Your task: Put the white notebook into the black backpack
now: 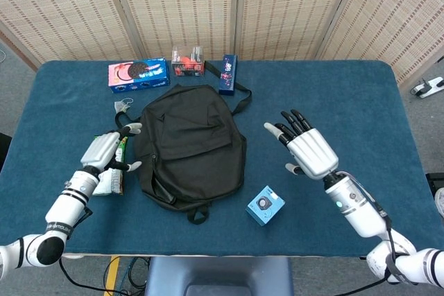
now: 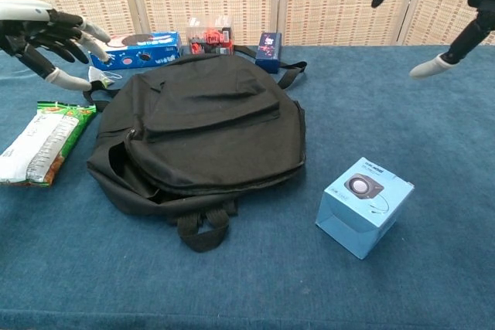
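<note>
Both hands hold nothing in the head view: the left hand hangs with fingers spread just beside the black backpack, and the right hand is open well apart from it, above the counter. No white notebook shows anywhere, and the bag's flap lies down, so I judge it is inside and the task nearly finished. In the chest view the backpack lies flat, and a blue box stands near it.
</note>
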